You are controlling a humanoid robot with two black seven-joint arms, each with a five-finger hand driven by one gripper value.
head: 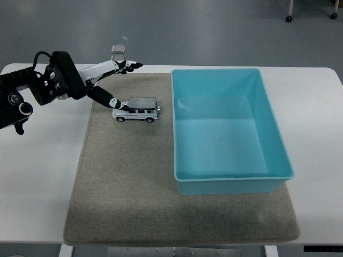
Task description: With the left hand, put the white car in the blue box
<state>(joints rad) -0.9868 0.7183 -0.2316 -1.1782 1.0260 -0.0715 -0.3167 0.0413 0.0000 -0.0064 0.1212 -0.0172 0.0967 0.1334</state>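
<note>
Your robot's left hand (104,80), black with white finger segments, reaches in from the left edge over a grey-beige felt mat (123,182) on the white table (32,176); its fingers are spread wide and hold nothing, the upper fingers pointing right above the mat's far edge, the thumb angled down with its tip just at the front end of the small white toy car (137,110); whether it touches, you cannot tell. The car stands on its wheels on the mat, side-on, just left of the open rectangular blue plastic box (228,179); the box sits on the mat's right half.
</note>
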